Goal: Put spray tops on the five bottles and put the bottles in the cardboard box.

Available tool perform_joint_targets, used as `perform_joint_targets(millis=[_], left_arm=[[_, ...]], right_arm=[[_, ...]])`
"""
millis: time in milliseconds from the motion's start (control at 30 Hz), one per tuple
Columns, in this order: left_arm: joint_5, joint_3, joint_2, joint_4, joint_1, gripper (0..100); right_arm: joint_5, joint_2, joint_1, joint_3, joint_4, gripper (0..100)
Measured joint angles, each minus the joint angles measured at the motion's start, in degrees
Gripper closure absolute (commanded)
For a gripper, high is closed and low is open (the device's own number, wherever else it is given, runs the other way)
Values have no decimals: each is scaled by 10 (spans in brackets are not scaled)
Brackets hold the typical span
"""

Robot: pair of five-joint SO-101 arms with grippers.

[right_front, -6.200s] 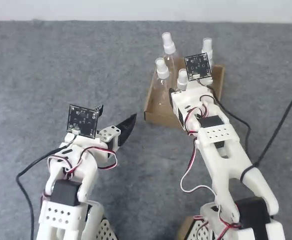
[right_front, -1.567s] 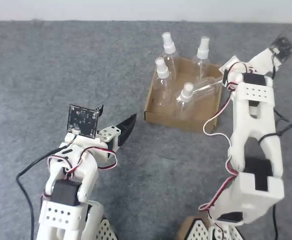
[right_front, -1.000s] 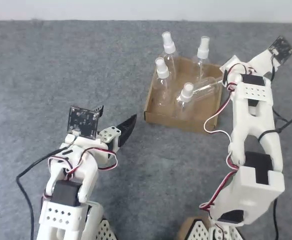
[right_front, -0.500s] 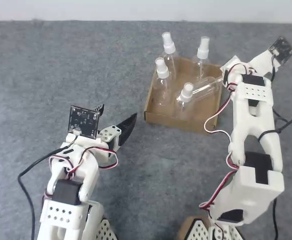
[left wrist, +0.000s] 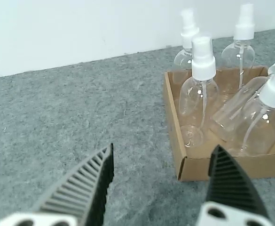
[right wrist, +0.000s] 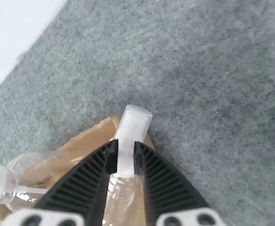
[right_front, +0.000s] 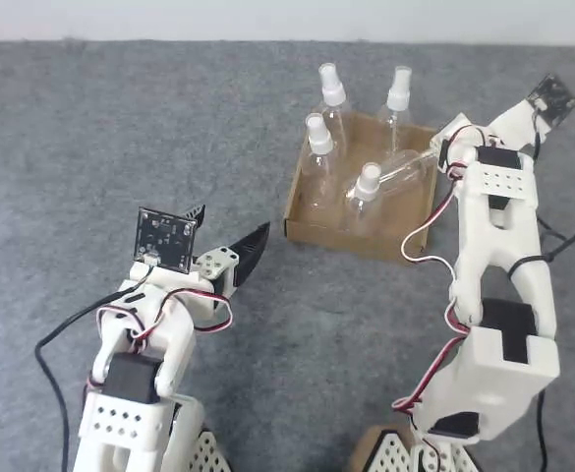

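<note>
Rough grey felt-like carpet [right_front: 90,128] covers the whole tabletop, evenly lit with soft shadows. At the far side it meets a plain white wall [right_front: 169,18] along a straight edge.

The bottles [right_front: 316,177] are clear, glossy plastic, with smooth matt white plastic spray tops [right_front: 332,84]. The cardboard box [right_front: 326,232] is matt brown. Around the box, the tabletop [right_front: 120,128] is rough grey cloth.

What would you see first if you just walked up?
The clear spray bottles crowded at the cardboard box on the grey mat. The right hand pinches the white top of one tilted bottle at the box's edge, while the left hand hangs open, apart from the box.
</note>
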Motion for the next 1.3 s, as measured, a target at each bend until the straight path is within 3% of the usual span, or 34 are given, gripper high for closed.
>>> perform_joint_targets(millis=[367, 633, 1300], left_arm=[[0, 0, 0, 0, 0, 699], [0, 0, 0, 0, 0, 699], [0, 4, 0, 0, 0, 699]], right_arm=[[11, -57, 0, 43, 0, 977], [11, -57, 4, 43, 3, 739], [11, -60, 4, 43, -61, 801]])
